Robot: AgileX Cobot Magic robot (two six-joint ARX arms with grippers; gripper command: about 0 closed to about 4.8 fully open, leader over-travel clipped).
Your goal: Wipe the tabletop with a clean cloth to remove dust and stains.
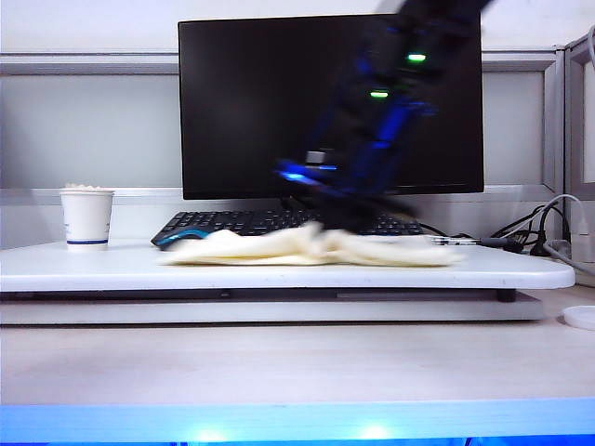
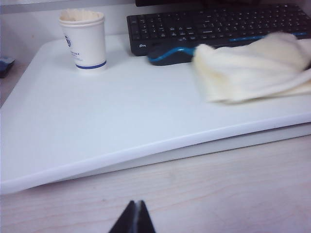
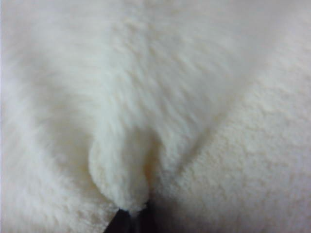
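The cream-yellow cloth lies rumpled and stretched along the middle of the glossy white tabletop, in front of the keyboard. My right arm leans down over it, blurred, and my right gripper meets the cloth's top. In the right wrist view the cloth fills the frame, and the right gripper is shut on a pinched fold of it. The left gripper is shut and empty above the wood-grain desk, short of the tabletop's front edge. The cloth lies well off from it, beside the mouse.
A paper cup stands at the tabletop's left end. A black keyboard and a blue-black mouse lie behind the cloth, below the monitor. Cables trail at the right. The lower wood desk lies in front.
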